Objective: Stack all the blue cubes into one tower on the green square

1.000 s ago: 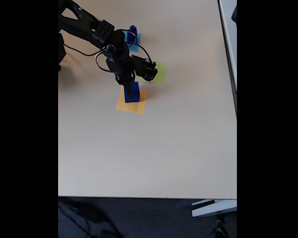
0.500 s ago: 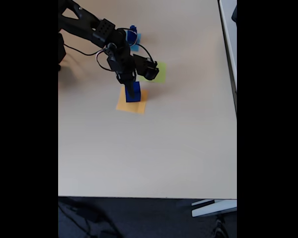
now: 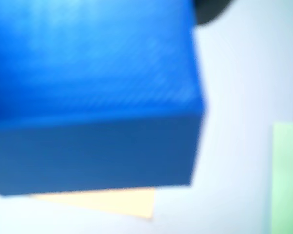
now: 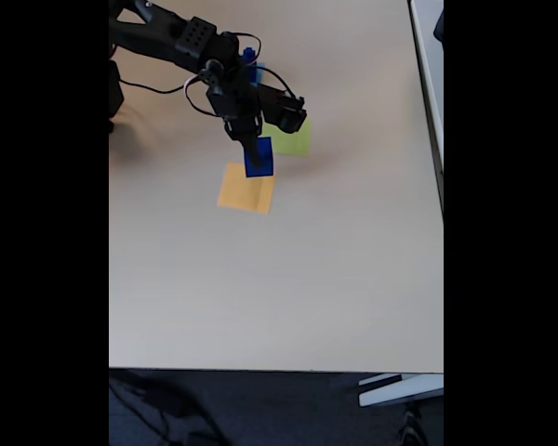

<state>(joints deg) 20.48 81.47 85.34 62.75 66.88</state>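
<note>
Clearly lifted, the solid dark-blue plastic cube (image 4: pixel 259 156) hangs pinched in the black two-finger gripper (image 4: pixel 257 160) above the upper edge of the flat orange-yellow paper square (image 4: pixel 246 189), clear of the beige table (image 4: pixel 288 279). Up and to the right of that orange-yellow patch lies the thin lime-green paper square (image 4: pixel 296 139). In the wrist view the cube (image 3: pixel 93 92) looms blurred, with the green square (image 3: pixel 288 175) at the right edge.

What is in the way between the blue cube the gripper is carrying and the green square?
Nothing visible. The gripper holds the blue cube above the table, and the bare tabletop lies between it and the green square.
</note>
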